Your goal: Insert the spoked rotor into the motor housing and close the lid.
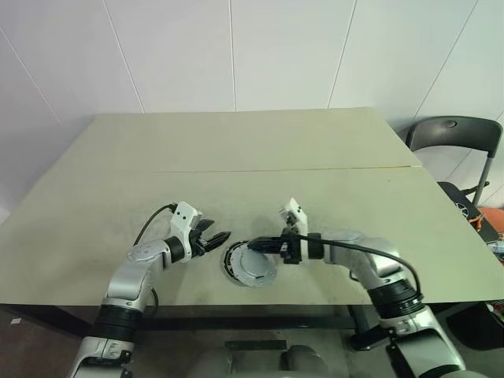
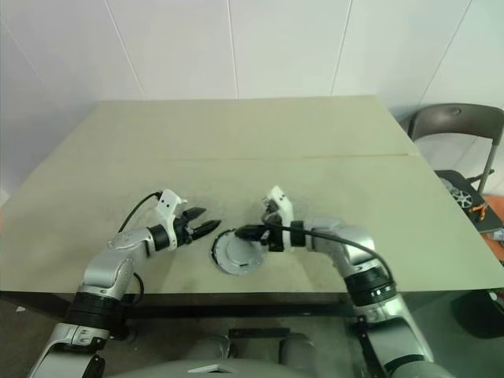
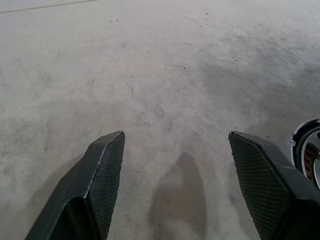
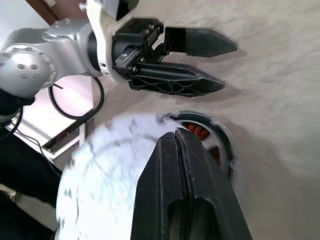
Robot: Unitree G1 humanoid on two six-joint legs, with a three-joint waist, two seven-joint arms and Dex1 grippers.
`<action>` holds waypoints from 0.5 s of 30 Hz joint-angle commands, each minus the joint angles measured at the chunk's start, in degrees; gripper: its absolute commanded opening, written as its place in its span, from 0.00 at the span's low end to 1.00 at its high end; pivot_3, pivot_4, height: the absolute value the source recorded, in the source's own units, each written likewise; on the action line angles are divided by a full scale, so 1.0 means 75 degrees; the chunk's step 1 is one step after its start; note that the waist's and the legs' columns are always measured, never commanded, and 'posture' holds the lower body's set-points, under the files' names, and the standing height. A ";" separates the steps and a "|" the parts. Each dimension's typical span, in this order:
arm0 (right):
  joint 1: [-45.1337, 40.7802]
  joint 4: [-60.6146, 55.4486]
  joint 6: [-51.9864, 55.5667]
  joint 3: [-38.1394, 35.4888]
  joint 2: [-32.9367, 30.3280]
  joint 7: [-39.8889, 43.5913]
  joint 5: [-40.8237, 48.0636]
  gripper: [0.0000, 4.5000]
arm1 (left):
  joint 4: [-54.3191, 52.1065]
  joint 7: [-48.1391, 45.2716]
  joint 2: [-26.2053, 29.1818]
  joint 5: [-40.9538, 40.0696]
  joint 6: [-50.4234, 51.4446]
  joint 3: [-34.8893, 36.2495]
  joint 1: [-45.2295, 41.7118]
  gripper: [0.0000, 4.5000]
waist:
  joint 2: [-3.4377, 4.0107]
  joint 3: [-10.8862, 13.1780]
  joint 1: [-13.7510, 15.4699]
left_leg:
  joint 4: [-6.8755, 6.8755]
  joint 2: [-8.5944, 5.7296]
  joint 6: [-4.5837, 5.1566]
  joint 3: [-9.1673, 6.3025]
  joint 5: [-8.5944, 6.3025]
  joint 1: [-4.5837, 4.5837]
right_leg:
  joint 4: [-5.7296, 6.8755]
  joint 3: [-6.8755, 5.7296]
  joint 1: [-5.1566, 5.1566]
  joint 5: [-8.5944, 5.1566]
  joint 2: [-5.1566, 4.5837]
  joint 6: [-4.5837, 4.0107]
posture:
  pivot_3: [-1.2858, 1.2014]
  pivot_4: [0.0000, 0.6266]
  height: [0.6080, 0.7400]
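Right gripper [image 1: 253, 245] is clenched with nothing between its fingers, its tips over the edge of the lid [image 1: 258, 269], which lies askew on the motor housing [image 1: 229, 256] on the table [image 1: 260, 150], shifted toward the robot so it does not cover it. Just beyond the tips, in the uncovered crescent, the copper spokes of the spoked rotor [image 4: 199, 131] show inside the housing's dark rim. Left gripper [image 1: 216, 237] sits just beside the housing on its far side from the right gripper, released and spread wide, empty, its fingers [image 3: 102, 180] pointing toward the housing.
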 commanded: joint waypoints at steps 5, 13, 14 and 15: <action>0.0170 -0.0848 0.0183 0.0336 -0.0524 0.0893 0.0370 0.26 | -0.0151 0.0026 -0.0003 0.0008 -0.0198 0.0083 -0.0139 0.80 | -0.0003 -0.0002 -0.0069 | -0.0010 0.0012 0.0000 0.0001 0.0000 0.0005 | -0.0001 -0.0001 -0.0002 -0.0002 0.0007 0.0001 | 0.52 0.00 1.00; -0.0008 -0.0573 -0.0242 0.0767 -0.0099 0.0312 -0.0340 0.90 | -0.0129 0.0014 0.0004 0.0036 -0.0224 0.0070 -0.0151 0.80 | -0.0004 -0.0002 0.0006 | 0.0010 0.0003 -0.0001 0.0001 0.0000 0.0004 | 0.0013 0.0001 0.0002 -0.0019 0.0000 0.0028 | 0.52 0.00 1.00; -0.0031 -0.0562 -0.0264 0.0806 -0.0090 0.0310 -0.0385 0.98 | -0.0130 0.0013 0.0010 0.0036 -0.0229 0.0073 -0.0146 0.80 | -0.0004 -0.0003 0.0002 | 0.0008 0.0003 -0.0001 -0.0001 0.0000 0.0003 | 0.0012 0.0000 0.0001 -0.0018 0.0000 0.0028 | 0.52 0.00 1.00; -0.0037 -0.0570 -0.0273 0.0874 -0.0094 0.0339 -0.0422 0.99 | -0.0126 0.0015 0.0020 0.0038 -0.0234 0.0078 -0.0142 0.80 | -0.0004 -0.0003 -0.0004 | 0.0007 0.0003 -0.0001 -0.0001 0.0000 0.0003 | 0.0012 0.0000 0.0000 -0.0018 0.0000 0.0027 | 0.52 0.00 1.00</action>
